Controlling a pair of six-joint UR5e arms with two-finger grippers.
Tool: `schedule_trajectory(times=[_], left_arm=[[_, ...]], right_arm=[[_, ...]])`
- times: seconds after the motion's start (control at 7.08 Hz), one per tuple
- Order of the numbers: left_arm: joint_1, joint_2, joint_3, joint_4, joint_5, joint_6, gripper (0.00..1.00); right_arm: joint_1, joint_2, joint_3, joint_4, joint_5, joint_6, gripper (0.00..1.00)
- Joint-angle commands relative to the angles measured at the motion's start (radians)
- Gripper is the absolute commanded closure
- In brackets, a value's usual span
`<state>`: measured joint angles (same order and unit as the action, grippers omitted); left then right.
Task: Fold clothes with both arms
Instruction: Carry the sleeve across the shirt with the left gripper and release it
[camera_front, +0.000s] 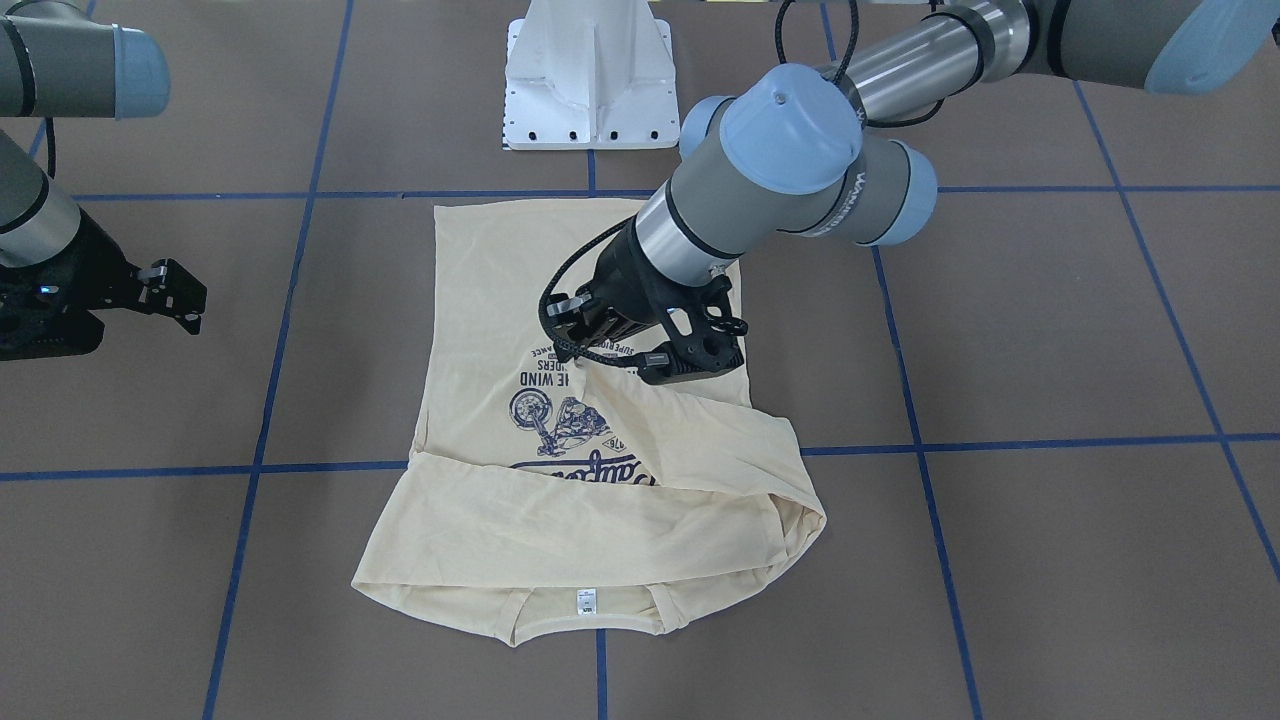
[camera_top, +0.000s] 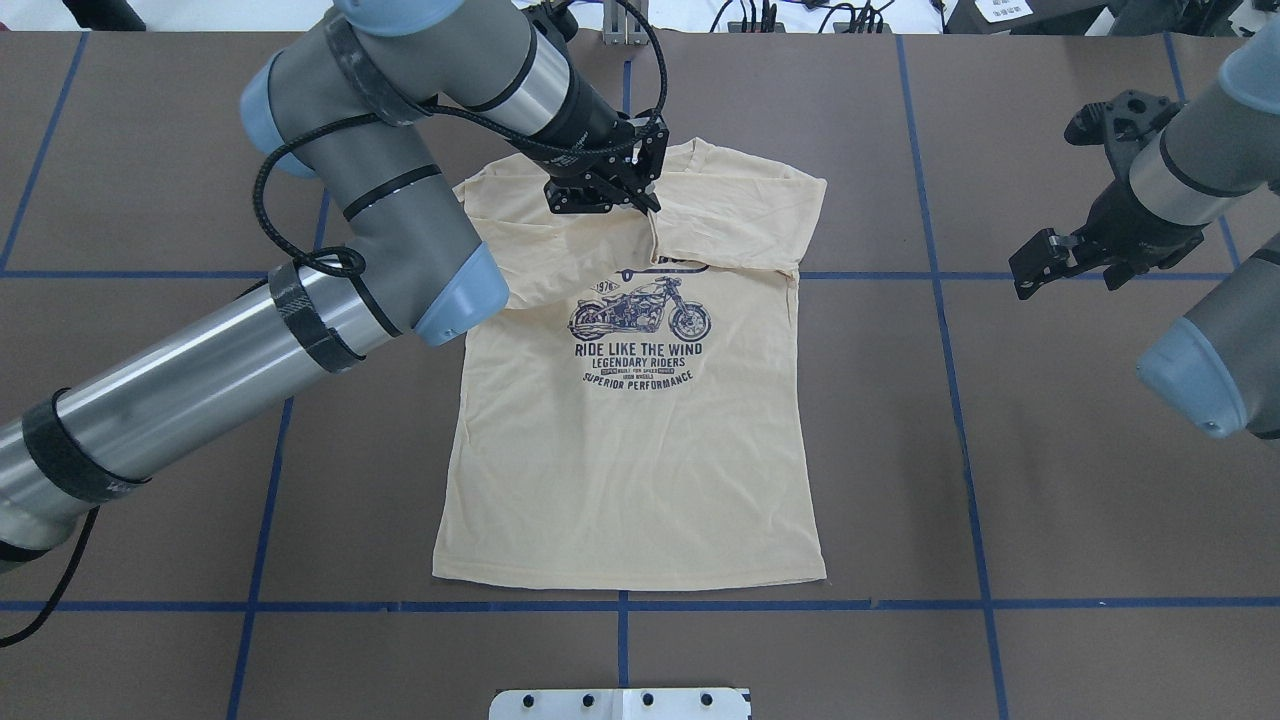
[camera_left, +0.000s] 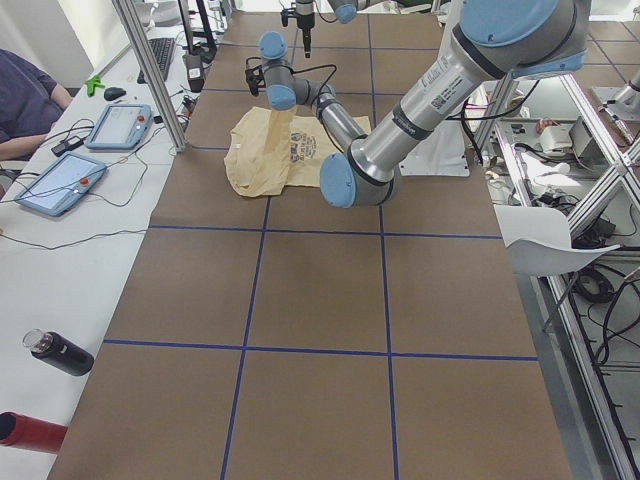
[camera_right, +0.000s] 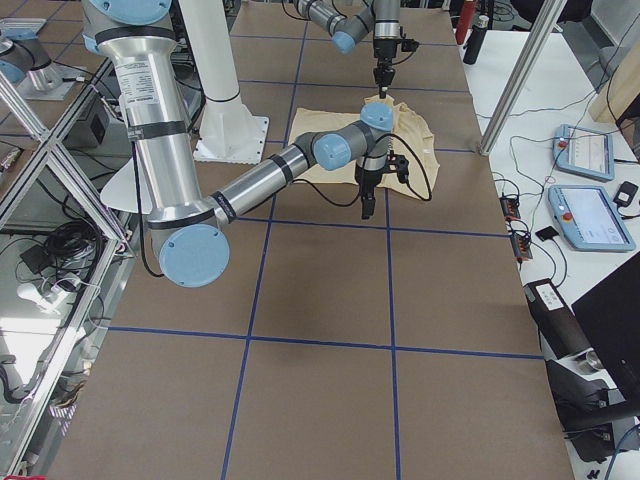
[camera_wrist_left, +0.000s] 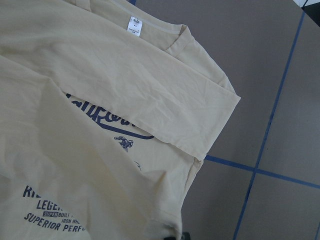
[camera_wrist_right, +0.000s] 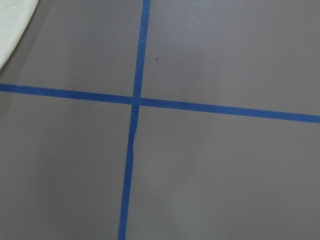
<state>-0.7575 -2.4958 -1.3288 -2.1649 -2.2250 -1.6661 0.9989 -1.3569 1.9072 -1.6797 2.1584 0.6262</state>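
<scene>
Seems midway through folding in the sleeves of the cream long-sleeved T-shirt (camera_top: 620, 470), spread print-up at the centre of the overhead view. Grips one sleeve (camera_top: 570, 255) in the closed left gripper (camera_top: 643, 203), raised over the chest near the collar. Hangs the right gripper (camera_top: 1032, 262) at the right edge over bare table (camera_top: 1000, 450), jaws parted, holding nothing. Next, likely: lay the sleeve flat across the chest, then let go without dragging the cloth.

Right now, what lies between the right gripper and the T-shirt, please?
Only bare table with a blue tape line separates the right gripper from the T-shirt, as the overhead view shows.
</scene>
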Motion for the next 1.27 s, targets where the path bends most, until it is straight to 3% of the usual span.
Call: schedule_trajectory(times=[0.0,0.42,0.57,0.71,1.13], left_arm=[[0.064,-0.023,0.106,-0.126,0.075,-0.011,1.00],[0.168,-0.077,0.219,-0.263,0.188,-0.008,1.00],[0.200,-0.095,0.250,-0.301,0.256,-0.007,0.76],[0.219,-0.094,0.253,-0.341,0.277,0.005,0.01],[0.204,-0.089,0.249,-0.366,0.292,0.009,0.00]], right_arm=[[-0.002,0.010,-0.004,0.000,0.001,0.007,0.00],[-0.002,0.015,-0.002,-0.002,0.009,0.010,0.00],[-0.002,0.015,-0.001,0.000,0.009,0.010,0.00],[-0.002,0.016,0.000,0.000,0.009,0.010,0.00],[-0.003,0.021,-0.001,0.002,0.009,0.007,0.00]])
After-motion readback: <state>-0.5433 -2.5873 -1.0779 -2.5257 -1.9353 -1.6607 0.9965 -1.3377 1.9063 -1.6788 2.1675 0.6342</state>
